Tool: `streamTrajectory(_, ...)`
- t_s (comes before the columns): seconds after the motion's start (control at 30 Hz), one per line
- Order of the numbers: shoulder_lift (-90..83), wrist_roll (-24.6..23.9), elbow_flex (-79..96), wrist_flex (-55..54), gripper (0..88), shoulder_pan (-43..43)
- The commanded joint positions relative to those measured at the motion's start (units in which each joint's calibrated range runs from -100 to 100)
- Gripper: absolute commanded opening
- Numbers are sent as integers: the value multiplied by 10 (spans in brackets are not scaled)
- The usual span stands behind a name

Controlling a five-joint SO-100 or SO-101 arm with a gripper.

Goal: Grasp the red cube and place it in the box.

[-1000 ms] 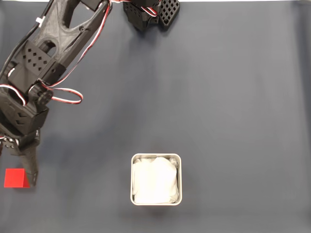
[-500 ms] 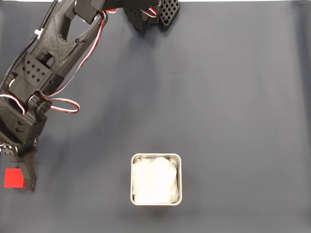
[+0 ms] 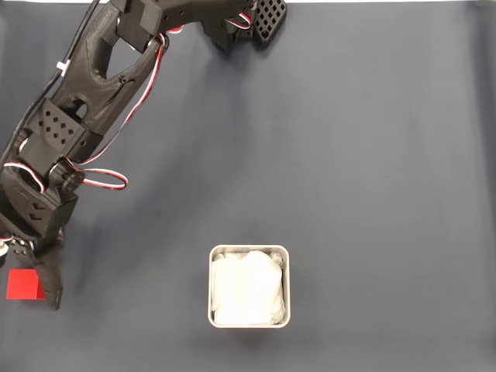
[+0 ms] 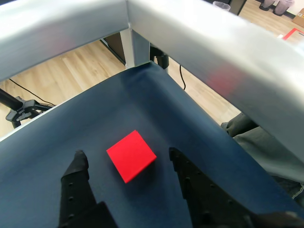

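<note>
Below, open gripper [image 4: 126,156] straddles the cube [image 4: 131,156], untouched, fingers at 9 and 3 o'clock; box [image 3: 249,286] sits well apart.

red cube [image 4: 131,156], end effector [image 4: 126,159] fingers apart

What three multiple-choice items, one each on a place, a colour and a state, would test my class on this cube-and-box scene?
1. In the fixed view, where is the cube?
A. inside the box
B. at the left edge of the cloth
C. at the top right corner

2. What colour is the lining of the box?
A. white
B. red
C. green

3. What is the state of the end effector?
A. shut on the cube
B. open, with the cube between the fingers
C. shut and empty

Key: 1 B, the cube lies far left of the box. 2 A, the tin holds white padding. 3 B, the wrist view shows a gap either side of the cube.
</note>
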Motion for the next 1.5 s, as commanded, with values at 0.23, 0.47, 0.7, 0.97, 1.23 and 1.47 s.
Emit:
streamTrajectory(0.23,-6,-9,-30,-12,396,-18)
streamTrajectory(0.47,-11,-16,-29,-8,396,-30)
streamTrajectory(0.7,-12,-18,-29,-12,396,-36)
streamTrajectory(0.97,-16,-20,-27,-8,396,-39)
streamTrajectory(1.23,-23,-20,-15,-8,396,-47)
streamTrajectory(1.47,-25,-17,-11,-12,396,-55)
